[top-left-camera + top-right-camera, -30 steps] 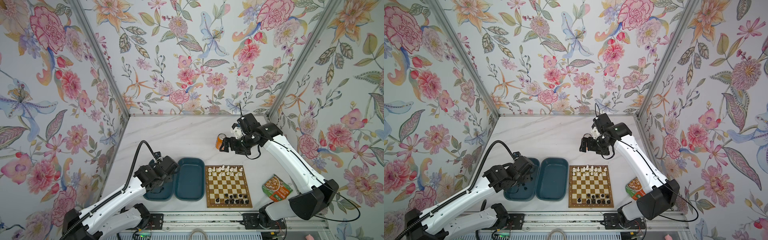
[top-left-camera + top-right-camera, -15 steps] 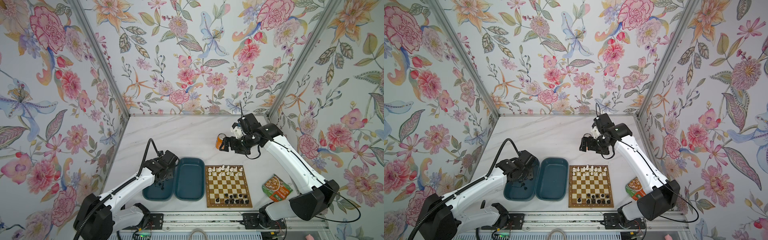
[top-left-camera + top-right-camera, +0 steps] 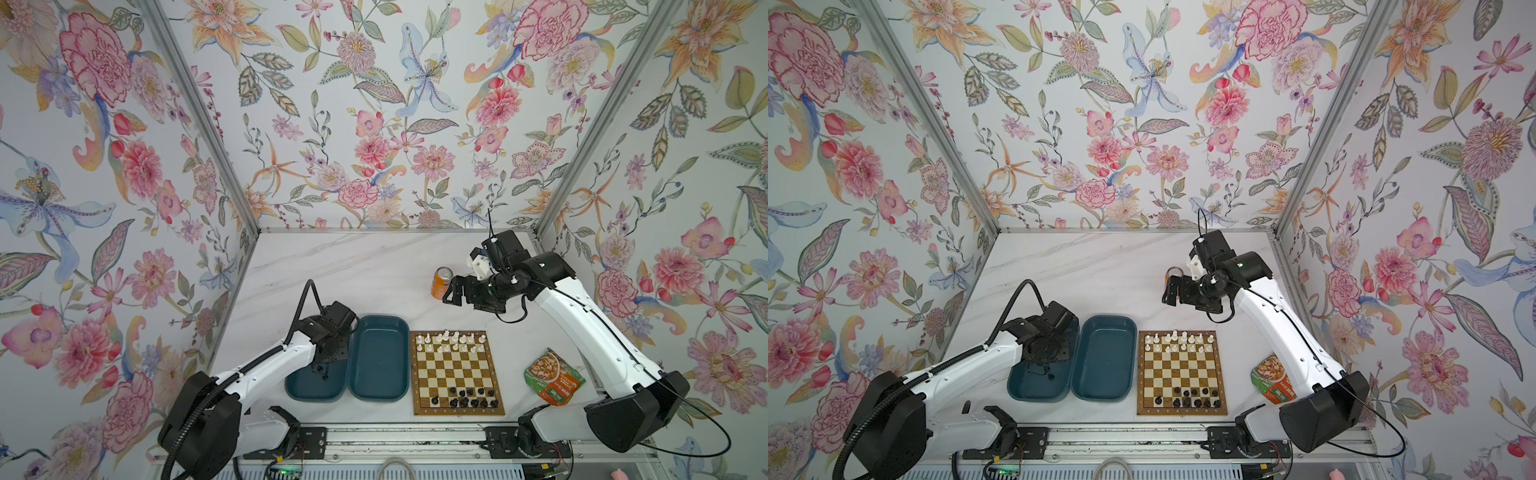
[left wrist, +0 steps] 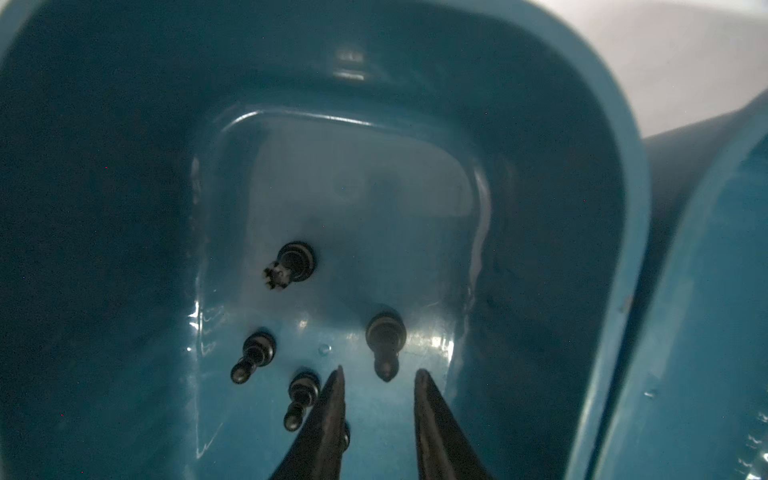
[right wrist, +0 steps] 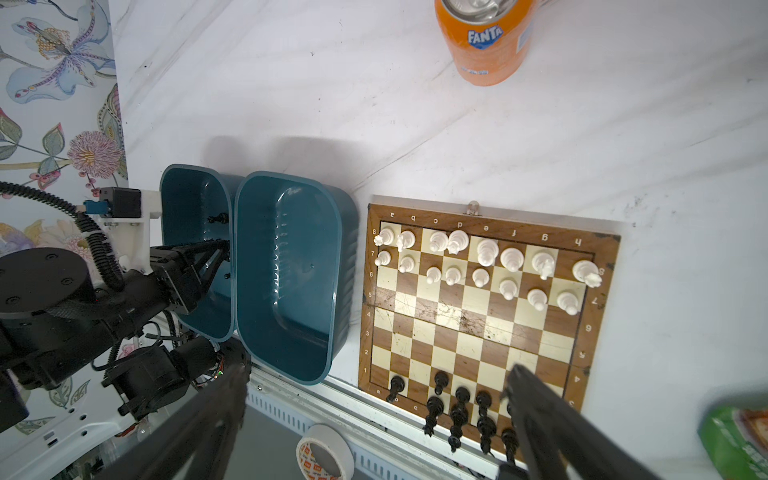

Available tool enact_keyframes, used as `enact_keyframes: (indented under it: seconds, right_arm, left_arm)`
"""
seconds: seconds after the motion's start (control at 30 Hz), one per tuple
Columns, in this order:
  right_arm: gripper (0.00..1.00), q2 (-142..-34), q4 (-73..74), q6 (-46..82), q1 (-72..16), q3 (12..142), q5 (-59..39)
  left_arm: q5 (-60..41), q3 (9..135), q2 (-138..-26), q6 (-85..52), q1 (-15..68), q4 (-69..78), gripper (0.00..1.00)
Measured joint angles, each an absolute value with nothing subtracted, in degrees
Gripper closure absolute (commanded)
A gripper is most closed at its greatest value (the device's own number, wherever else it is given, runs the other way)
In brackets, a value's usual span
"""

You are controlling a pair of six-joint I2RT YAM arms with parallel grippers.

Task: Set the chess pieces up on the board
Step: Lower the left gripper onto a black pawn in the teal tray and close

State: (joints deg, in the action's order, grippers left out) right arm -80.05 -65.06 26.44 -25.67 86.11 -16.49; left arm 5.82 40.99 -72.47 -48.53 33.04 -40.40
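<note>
The board lies at the front centre of the table. White chess pieces fill its two far rows and black chess pieces stand in its near rows. Several more black chess pieces stand on the floor of the left teal tray. My left gripper reaches down into that tray, open by a narrow gap with nothing between the fingers; a black bishop stands just ahead of the tips. My right gripper hangs wide open and empty above the table behind the board.
A second teal tray sits empty between the left tray and the board. An orange soda can stands just beside the right gripper. A green food packet lies right of the board. A tape roll rests below the table's front rail.
My left gripper has swung over and dropped into the left tray, its jaws narrowing a little. The right arm has shifted slightly to the right.
</note>
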Motion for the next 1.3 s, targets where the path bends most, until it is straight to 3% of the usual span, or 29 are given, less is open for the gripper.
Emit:
enact_keyframes:
  seconds: [0.7,1.3]
  right_arm:
    - [0.01,-78.72,-64.88,27.18,-29.02,83.31,-20.23]
    - [0.01,-78.72,-64.86,26.98,-29.19,83.18,-20.64]
  left_arm:
    - [4.69,40.25,-76.03,-45.12,31.44,-36.71,0.72]
    - [4.67,40.27,-76.58,-44.29,31.22,-36.71,0.9]
